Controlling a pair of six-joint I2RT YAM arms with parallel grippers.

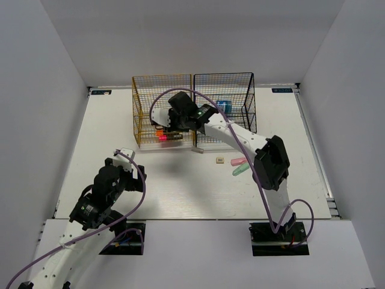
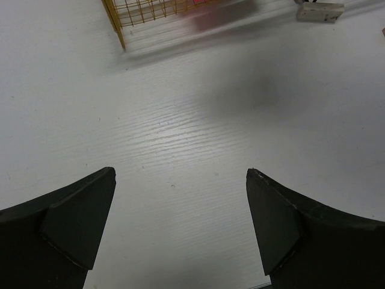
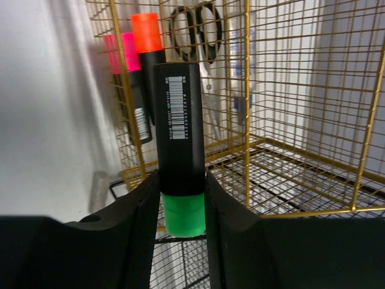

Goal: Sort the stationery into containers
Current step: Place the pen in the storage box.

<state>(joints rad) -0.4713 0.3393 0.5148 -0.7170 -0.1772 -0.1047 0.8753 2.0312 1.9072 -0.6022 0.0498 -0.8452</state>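
Now we hold the black marker with the green end (image 3: 177, 120) tight in our right gripper (image 3: 181, 201). Its green end sits between the two fingers (image 3: 141, 211), and its black body points at the yellow rack (image 3: 246, 90). Inside that rack we see a pink marker (image 3: 123, 51), a red marker (image 3: 146, 33) and the scissors (image 3: 195, 30). Our left gripper (image 2: 180, 174) is wide open above the white table (image 2: 180, 120). It holds nothing, and a corner of the yellow rack is near it.
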